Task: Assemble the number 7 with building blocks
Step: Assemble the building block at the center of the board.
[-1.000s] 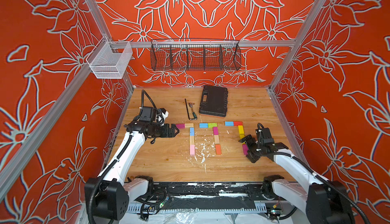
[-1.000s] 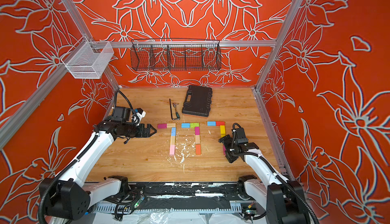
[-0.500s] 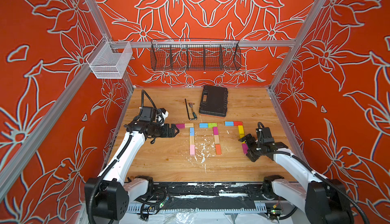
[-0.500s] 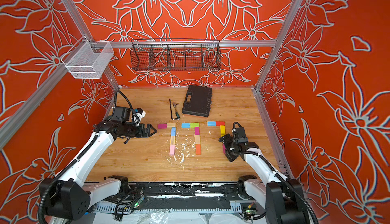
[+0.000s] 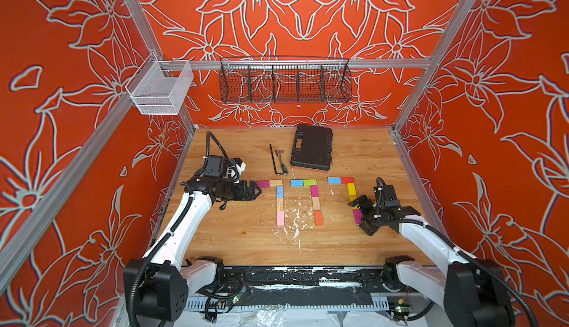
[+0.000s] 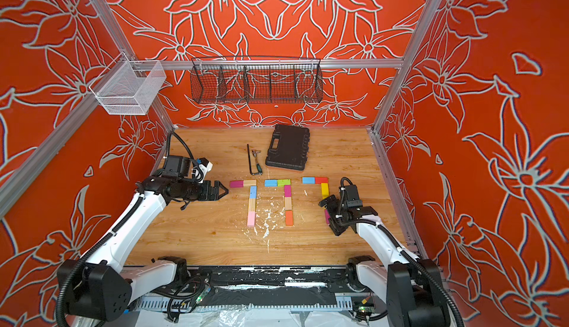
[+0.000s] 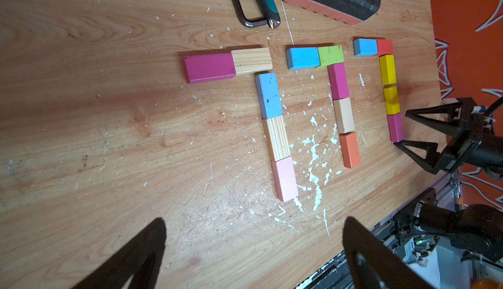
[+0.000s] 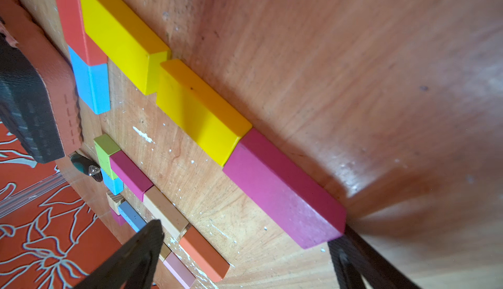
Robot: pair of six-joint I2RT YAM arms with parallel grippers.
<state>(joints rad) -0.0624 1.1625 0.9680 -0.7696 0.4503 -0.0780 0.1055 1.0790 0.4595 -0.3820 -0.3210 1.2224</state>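
Your right gripper (image 7: 400, 129) stays wide around the released magenta block (image 8: 283, 189), apparently completing the third 7 (image 7: 387, 69); left gripper (image 5: 258, 190) wide, idle.

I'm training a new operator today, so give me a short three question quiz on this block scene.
1. True or false: the right pincer is shut on a block.
2. Which colour ends the middle seven's stem? A orange, B green, C yellow.
3. How many block sevens lie on the table?
Key: 1 false, it stands open; 2 A, the orange block; 3 three.
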